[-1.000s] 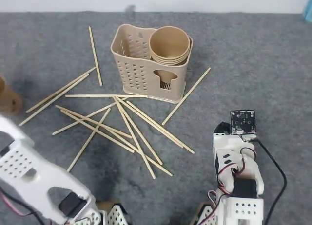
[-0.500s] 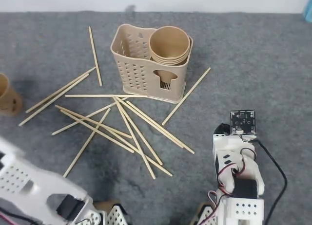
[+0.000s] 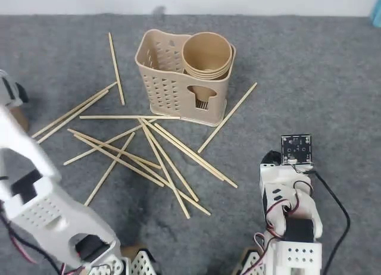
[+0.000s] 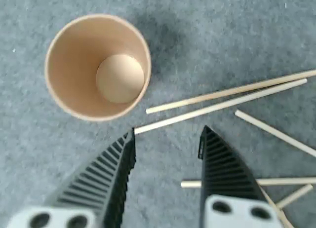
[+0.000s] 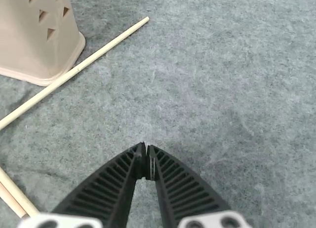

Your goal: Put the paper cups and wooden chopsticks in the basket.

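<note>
Grey felt-like matting (image 3: 309, 78) covered the table, with a beige perforated plastic basket (image 3: 164, 84) at 12 o'clock holding a stack of brown paper cups (image 3: 207, 52) in its 3 o'clock half, and pale wooden chopsticks (image 3: 119, 116) strewn from its 9 to its 6 o'clock. At the mat's 9 o'clock edge a lone upright brown paper cup (image 4: 98, 65) stood just beside the left gripper (image 4: 168, 133), whose jaws were partly open. The right gripper (image 5: 147, 154) hung at 5 o'clock, jaws pressed together on nothing.
</note>
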Robot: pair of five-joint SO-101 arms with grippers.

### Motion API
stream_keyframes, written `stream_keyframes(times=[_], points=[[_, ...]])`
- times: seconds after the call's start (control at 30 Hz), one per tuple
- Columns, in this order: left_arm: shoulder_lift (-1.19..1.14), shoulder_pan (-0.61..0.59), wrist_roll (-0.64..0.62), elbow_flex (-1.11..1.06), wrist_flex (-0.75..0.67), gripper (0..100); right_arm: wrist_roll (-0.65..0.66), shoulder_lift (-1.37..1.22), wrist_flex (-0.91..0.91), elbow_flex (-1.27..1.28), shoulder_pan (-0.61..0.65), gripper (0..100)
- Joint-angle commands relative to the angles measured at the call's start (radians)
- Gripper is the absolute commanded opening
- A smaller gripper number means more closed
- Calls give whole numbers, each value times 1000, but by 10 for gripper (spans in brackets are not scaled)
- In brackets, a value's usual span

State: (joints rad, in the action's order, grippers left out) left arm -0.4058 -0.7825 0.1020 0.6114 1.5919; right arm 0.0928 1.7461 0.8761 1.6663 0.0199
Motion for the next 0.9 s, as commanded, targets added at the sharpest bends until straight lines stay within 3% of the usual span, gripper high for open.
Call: stream_keyframes(times=[0.0, 0.23, 0.6, 0.77, 0.87], points=[[64, 3, 14, -31, -95, 202, 21, 15, 7, 20, 7, 9], [48, -17, 18, -44, -166, 202, 21, 15, 7, 20, 7, 9], [-173, -11, 21, -35, -226, 196, 21, 15, 7, 20, 7, 9], [-175, 11, 21, -35, -222, 12, 21, 15, 5, 20, 7, 9], [-173, 11, 21, -25, -178, 14, 21, 15, -4, 20, 7, 9]])
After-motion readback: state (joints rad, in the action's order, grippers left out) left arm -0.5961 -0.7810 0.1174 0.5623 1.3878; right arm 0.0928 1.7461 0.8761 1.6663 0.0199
